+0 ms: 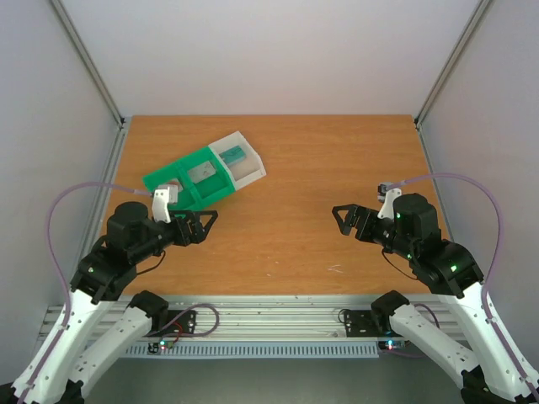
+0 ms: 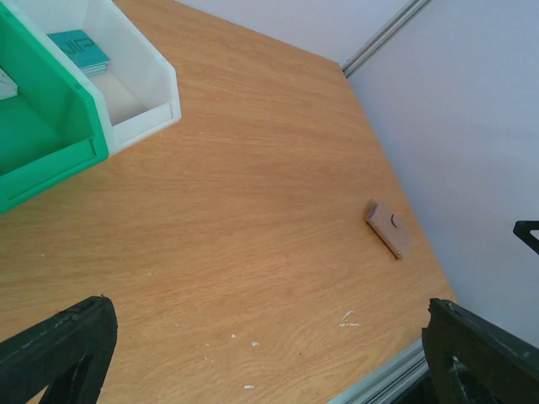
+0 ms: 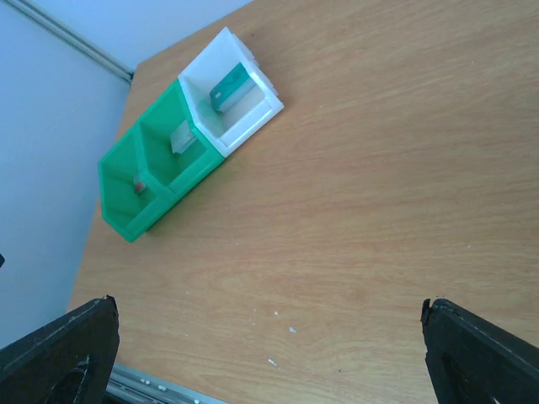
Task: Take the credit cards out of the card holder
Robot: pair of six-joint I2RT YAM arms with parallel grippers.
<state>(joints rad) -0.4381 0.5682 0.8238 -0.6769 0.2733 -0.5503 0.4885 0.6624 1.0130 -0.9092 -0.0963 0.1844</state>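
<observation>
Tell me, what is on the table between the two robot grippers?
Nothing. In the top view, the stretch of table between the left gripper and the right gripper is bare wood. Both grippers are open.

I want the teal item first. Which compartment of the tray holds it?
The white end compartment holds the teal item. The two green compartments hold only a pale card and a reddish-and-white card.

Left tool (image 1: 207,227), right tool (image 1: 339,221): jaws spread
</observation>
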